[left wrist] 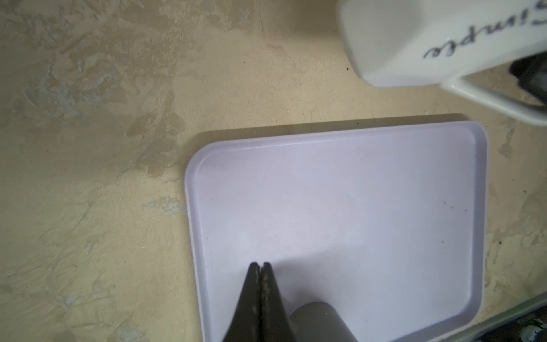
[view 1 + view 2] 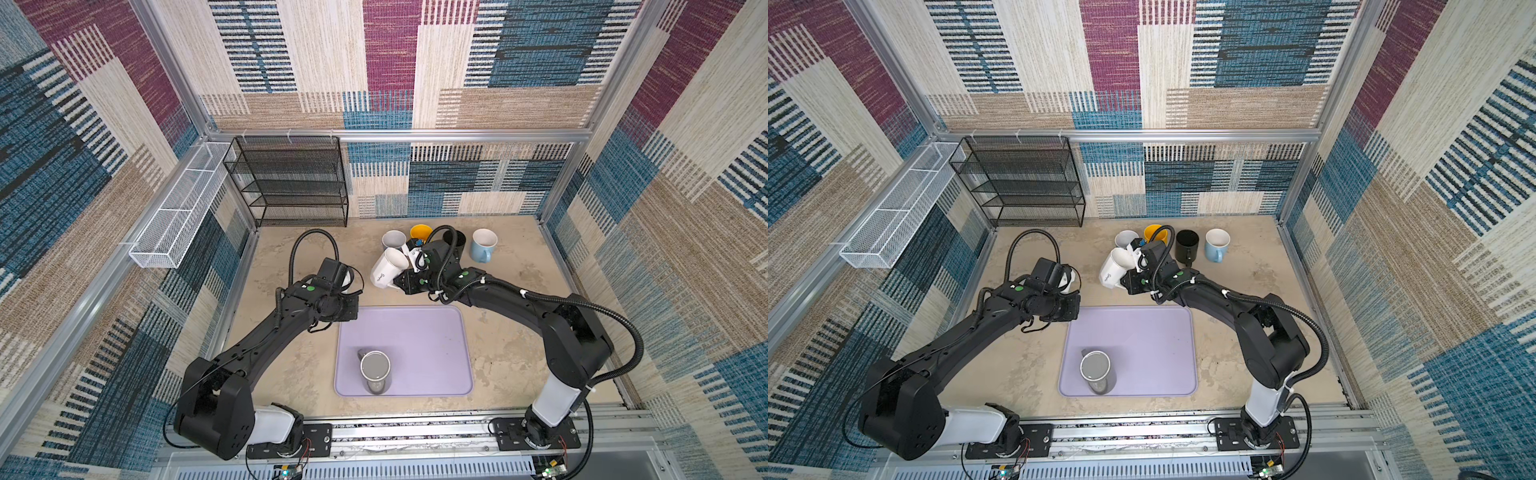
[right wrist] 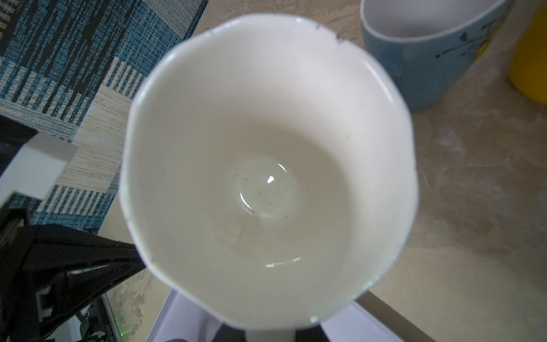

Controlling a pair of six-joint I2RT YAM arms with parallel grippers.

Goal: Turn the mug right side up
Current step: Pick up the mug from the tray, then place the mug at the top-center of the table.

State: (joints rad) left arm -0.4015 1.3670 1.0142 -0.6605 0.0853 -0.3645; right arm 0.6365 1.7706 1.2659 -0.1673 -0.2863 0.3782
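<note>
Fingers of the right gripper (image 2: 398, 283) clamp the handle of the tilted white mug (image 2: 388, 266), while the left gripper (image 1: 260, 265) fingers press together above the lavender tray (image 1: 355, 192).

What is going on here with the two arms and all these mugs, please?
The right gripper is shut on the handle of the white mug, holding it tilted with its mouth angled upward, just in front of the row of upright mugs at the back. The left gripper is shut and empty, hovering near a corner of the lavender tray. A grey mug stands on that tray, seemingly base up.
</note>
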